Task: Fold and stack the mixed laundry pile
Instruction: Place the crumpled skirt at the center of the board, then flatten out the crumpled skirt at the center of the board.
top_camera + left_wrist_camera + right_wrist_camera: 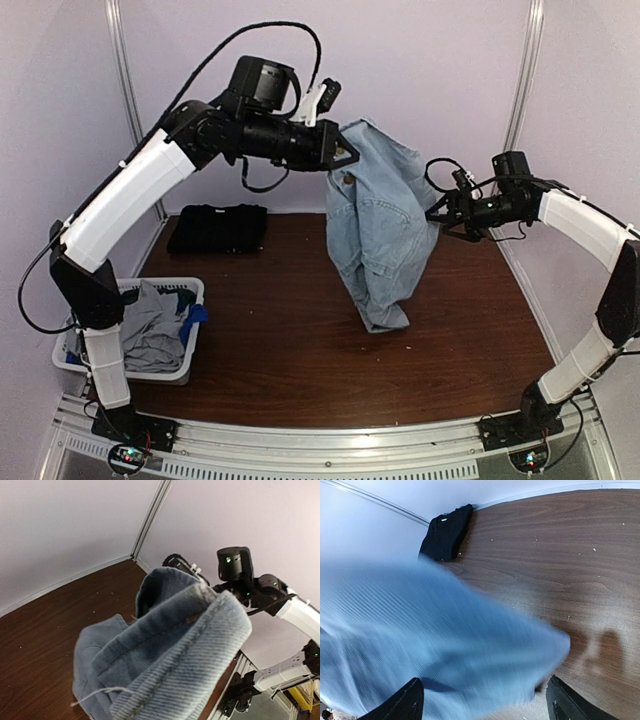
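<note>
We note white basket (190, 290) nearest, by left arm's base, with grey garment (150, 325) and bright-blue item (197, 313) inside. Right of basket and farther in, left gripper (345, 150) sits high on outstretched arm, clamped on denim piece (375, 215), which hangs toward table (280, 340). Farther right of basket, right gripper (437, 215) on level forearm has jaws spread wide at cloth's edge, gripping nothing. Behind basket, black shirt (217, 228) lies folded.

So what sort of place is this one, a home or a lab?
Most likely a lab test booth, not a home: plain pale wall panels in metal framing, two arms bolted to an aluminium rail at a wooden table's edge, laundry staged in a white basket.
</note>
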You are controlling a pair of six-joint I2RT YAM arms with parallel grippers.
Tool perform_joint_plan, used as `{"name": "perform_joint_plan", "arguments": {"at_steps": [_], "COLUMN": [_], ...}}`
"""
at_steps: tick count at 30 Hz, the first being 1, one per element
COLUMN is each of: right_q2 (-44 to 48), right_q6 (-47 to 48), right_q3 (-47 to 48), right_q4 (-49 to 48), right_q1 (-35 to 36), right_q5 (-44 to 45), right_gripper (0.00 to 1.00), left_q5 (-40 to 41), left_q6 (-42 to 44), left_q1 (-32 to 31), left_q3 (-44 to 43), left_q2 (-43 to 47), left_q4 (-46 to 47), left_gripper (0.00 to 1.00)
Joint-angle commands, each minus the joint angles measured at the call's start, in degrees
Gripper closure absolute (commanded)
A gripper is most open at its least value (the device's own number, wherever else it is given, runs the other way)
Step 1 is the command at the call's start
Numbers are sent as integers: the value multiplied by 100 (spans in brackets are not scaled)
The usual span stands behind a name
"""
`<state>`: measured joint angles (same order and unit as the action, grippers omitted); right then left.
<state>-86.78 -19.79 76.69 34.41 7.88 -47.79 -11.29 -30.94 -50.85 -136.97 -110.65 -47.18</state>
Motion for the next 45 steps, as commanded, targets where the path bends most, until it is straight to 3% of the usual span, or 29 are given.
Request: {"name": "perform_joint_plan", "arguments": {"at_steps": [1,5,8,14,17,19,20,21,24,26,29,31,34,40,45], "right_q2": [188,17,-196,-574,-529,-495,-491,-489,-470,-417,-490,-685,-1109,-2606,-3439], "right_q6": [180,-171,-426,-255,-261,-283,-309,-325,-505,-691,-898,-1023,-1135,-1267,-1359], "right_q3": [64,214,434,827,543,298,187,94,-192,-379,-516,-505,-276,1084,1942], "right_q4": [358,117,-99,268,250,216,206,221,130,-57,-263,-357,-537,-306,42], "right_q1": [-102,-107,-102,-119,-158,-172,-177,-173,-157,-48,396,756,1265,1733,1761], "right_q5": [-29,-171,-387,-179,-86,-4,36,92,211,284,445,594,856,1269,1771], "right_gripper": [15,15,15,15,16,15,16,16,16,17,19,19,20,22,24], "left_q5": [1577,2411,1498,449,154,-109,-166,-121,172,304,957,1392,988,258,440], "left_q6": [292,778,1311,1131,1142,820,628,549,479,331,1007,1392,1697,2753,3525], "left_q1": [-82,84,86,-64,-60,72,146,239,731,1180,1517,1686,2093,2136,1824], "left_q3": [6,-369,-539,334,-420,-764,-825,-931,-813,-59,1298,1739,2130,1765,1883], "left_q2": [90,359,279,-323,-1325,-1655,-1736,-1814,-1707,-1337,-721,-671,-834,-1747,-2114], "left_q4": [216,260,424,1069,1018,1322,1441,1427,983,828,719,424,338,418,1079], "left_gripper": [100,100,100,100,97,82,67,43,11,3,2,2,2,3,4]}}
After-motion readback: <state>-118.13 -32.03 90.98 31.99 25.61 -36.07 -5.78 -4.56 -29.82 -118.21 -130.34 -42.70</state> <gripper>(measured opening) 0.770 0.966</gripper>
